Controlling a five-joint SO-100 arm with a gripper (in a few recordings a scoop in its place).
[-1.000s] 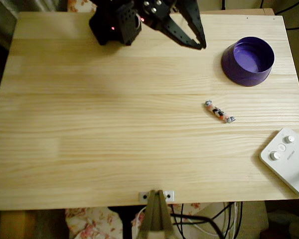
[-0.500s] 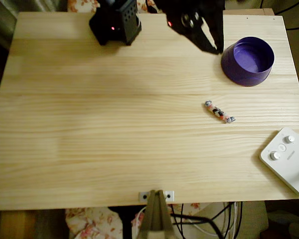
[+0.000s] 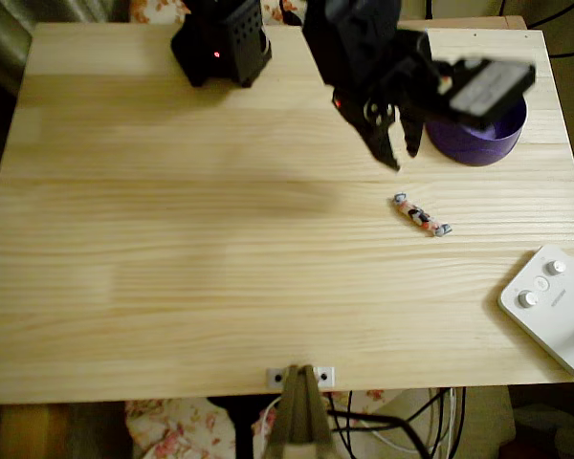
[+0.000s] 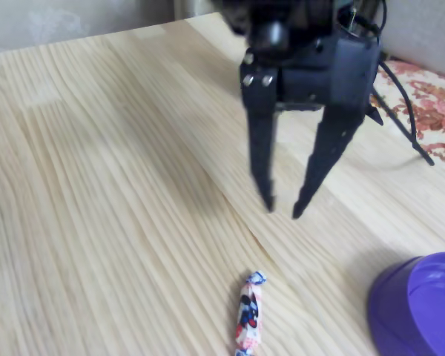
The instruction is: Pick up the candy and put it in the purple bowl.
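Note:
The candy point(image 3: 422, 215), a small wrapped sweet with twisted ends and a mottled red, white and dark wrapper, lies on the wooden table right of centre; in the wrist view the candy point(image 4: 248, 317) sits near the bottom edge. The purple bowl point(image 3: 478, 137) stands at the back right, partly covered by the arm, and the purple bowl point(image 4: 419, 308) fills the wrist view's lower right corner. My black gripper point(image 3: 400, 158) hangs open above the table, just behind the candy and left of the bowl. In the fixed view the gripper point(image 4: 282, 208) points down, nothing between its fingers.
A white device with round knobs point(image 3: 555, 306) lies at the table's front right corner. The arm's black base point(image 3: 222, 43) stands at the back edge. A clamp point(image 3: 300, 378) grips the front edge. Bare wood spreads across the left half.
The gripper has swung from the back edge forward and to the right, dropping toward the candy. It now overlaps the bowl's left side in the overhead view. Candy and bowl have not moved.

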